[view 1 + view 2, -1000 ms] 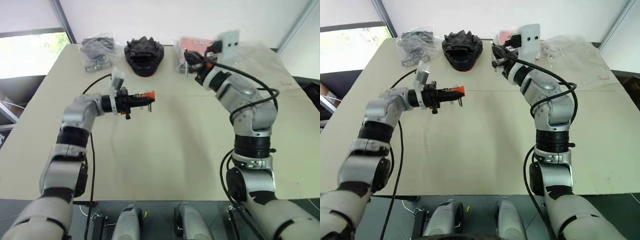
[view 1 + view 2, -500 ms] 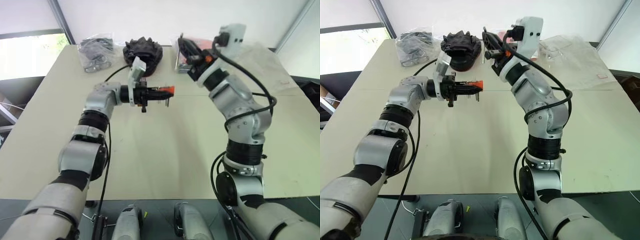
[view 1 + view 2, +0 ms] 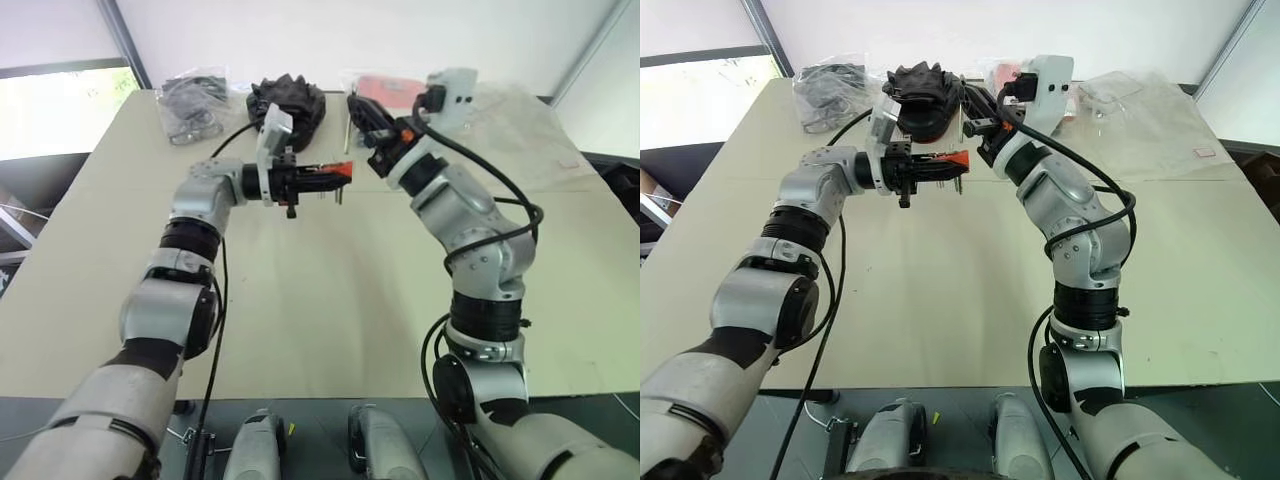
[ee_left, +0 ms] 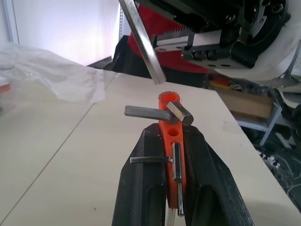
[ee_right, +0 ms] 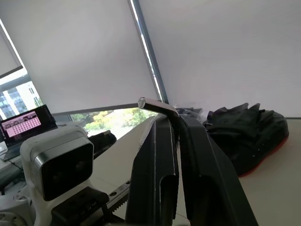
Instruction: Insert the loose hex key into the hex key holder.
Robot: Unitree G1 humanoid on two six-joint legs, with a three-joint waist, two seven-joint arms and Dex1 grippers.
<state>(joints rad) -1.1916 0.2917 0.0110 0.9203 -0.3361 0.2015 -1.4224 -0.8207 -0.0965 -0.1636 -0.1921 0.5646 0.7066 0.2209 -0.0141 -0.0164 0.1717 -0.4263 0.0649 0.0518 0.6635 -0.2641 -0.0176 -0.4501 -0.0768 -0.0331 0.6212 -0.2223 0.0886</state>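
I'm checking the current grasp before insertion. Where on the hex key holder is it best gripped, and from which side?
Grip the hex key holder by its flat orange sides at the rear, as the left gripper does now, coming from behind its length. That leaves the front end and its open hole clear for the loose hex key, held in the right gripper, and avoids the dark keys sticking out.

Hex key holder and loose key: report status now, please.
Left gripper shut on hex key holder, held above table. Right gripper shut on loose hex key; tip just above holder, not inserted. Nothing between them.
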